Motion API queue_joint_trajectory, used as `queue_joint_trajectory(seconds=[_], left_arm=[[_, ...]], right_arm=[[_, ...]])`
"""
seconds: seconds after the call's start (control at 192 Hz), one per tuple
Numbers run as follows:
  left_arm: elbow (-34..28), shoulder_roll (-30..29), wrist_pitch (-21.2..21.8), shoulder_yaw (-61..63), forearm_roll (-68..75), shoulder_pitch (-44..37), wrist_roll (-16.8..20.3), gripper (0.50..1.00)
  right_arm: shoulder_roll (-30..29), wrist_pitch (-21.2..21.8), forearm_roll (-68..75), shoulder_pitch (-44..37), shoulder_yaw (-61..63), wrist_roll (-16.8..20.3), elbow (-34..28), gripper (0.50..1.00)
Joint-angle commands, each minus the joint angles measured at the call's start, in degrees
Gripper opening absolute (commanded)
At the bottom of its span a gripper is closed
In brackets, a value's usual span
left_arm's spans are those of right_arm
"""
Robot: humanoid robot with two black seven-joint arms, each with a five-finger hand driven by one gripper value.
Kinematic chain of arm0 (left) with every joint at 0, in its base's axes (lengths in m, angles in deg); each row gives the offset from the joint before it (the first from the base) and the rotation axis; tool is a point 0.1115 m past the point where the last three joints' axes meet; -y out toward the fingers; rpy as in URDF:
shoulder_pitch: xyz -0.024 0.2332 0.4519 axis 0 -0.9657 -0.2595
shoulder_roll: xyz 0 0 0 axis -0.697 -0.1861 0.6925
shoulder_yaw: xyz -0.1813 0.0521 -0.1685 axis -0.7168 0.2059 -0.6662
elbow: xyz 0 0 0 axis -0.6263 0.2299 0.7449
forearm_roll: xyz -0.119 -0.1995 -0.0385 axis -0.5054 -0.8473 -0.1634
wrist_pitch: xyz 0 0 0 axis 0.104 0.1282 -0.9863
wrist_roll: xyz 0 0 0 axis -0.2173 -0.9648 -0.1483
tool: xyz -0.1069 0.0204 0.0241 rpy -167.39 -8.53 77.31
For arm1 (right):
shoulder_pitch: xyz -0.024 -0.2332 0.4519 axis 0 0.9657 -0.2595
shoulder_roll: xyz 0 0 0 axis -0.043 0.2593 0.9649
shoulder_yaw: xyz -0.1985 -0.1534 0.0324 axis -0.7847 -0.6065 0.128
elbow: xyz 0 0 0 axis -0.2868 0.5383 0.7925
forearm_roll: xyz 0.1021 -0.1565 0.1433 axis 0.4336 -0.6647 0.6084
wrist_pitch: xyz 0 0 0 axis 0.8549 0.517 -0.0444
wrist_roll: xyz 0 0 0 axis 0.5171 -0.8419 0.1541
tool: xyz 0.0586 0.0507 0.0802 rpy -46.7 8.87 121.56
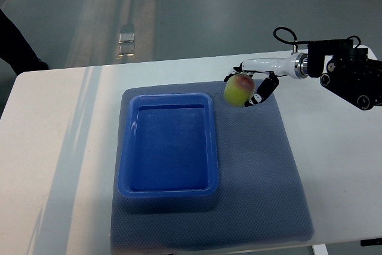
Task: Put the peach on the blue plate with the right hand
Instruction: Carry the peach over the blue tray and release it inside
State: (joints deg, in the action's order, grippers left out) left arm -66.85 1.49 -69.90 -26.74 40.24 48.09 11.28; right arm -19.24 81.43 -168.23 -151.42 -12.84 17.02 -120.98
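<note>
A yellow-green peach [238, 90] with a red patch sits in my right hand [250, 85], whose fingers are curled round it. Hand and fruit hover over the grey mat's far right part, just right of the far right corner of the blue plate [126, 147]. That plate is a deep rectangular blue tray with nothing in it, lying on the mat's left half. My right arm [334, 70] comes in from the right edge. My left arm does not show.
A grey mat [268, 165] covers the middle of the white table [54, 147]. Beyond the table's far edge lies a grey floor with a small metal fitting [126, 40]. A dark shape [15, 40] shows at the far left.
</note>
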Motion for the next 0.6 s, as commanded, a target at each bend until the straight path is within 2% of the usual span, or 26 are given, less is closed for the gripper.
queue_joint_trajectory(seconds=[0.0,0.031,0.036,0.104,0.156,0.161,0.214,0.266,0.281,0.323,0.417,0.422,0.5,0.594], left_arm=[[0.0,0.0,0.1,0.0,-0.01,-0.09,0.0,1.0],[0.0,0.0,0.1,0.0,-0.01,-0.09,0.0,1.0],[-0.09,0.0,0.28,-0.09,-0.01,-0.17,0.0,1.0],[-0.09,0.0,0.36,0.0,-0.01,-0.26,0.0,1.0],[-0.09,0.0,0.36,0.0,-0.01,-0.26,0.0,1.0],[-0.09,0.0,0.36,0.0,-0.01,-0.35,0.0,1.0],[-0.09,0.0,0.45,-0.09,-0.01,-0.35,0.0,1.0],[-0.09,0.0,0.45,-0.09,-0.01,-0.35,0.0,1.0],[-0.09,0.0,0.45,-0.09,-0.01,-0.35,0.0,1.0],[-0.09,0.0,0.54,-0.09,-0.01,-0.35,0.0,1.0],[-0.09,0.0,0.54,-0.09,-0.1,-0.35,0.0,1.0],[-0.09,0.0,0.54,-0.09,-0.1,-0.44,0.0,1.0],[-0.09,0.0,0.54,-0.09,-0.01,-0.35,0.0,1.0],[-0.09,0.0,0.54,-0.09,-0.01,-0.35,0.0,1.0]], right_arm=[[-3.09,0.05,0.22,-0.72,0.16,-0.11,0.13,0.643],[-3.09,0.05,0.22,-0.72,0.16,-0.11,0.13,0.643],[-5.35,0.05,1.17,-0.72,0.16,0.06,0.22,0.648],[-8.36,-0.21,2.32,-0.89,-0.1,0.15,0.57,0.65],[-8.37,-0.21,2.33,-0.89,-0.1,0.15,0.57,0.65],[-11.24,-0.21,2.41,-1.15,-0.28,0.15,1.79,0.658],[-13.9,-0.04,2.41,-1.51,-0.63,0.15,3.29,0.67],[-13.9,-0.04,2.41,-1.51,-0.63,0.15,3.29,0.67],[-16.1,0.23,2.41,-1.86,-0.9,0.15,4.26,0.69],[-16.89,0.23,2.06,-1.86,-0.9,0.15,4.61,0.719],[-17.59,0.23,1.62,-1.77,-0.9,0.24,4.96,0.738],[-18.81,0.32,1.45,-1.68,-1.07,0.24,5.4,0.752],[-19.0,0.32,1.1,-1.42,-1.77,0.33,6.02,0.78],[-19.0,-0.21,1.1,-1.24,-3.97,0.42,6.81,0.791]])
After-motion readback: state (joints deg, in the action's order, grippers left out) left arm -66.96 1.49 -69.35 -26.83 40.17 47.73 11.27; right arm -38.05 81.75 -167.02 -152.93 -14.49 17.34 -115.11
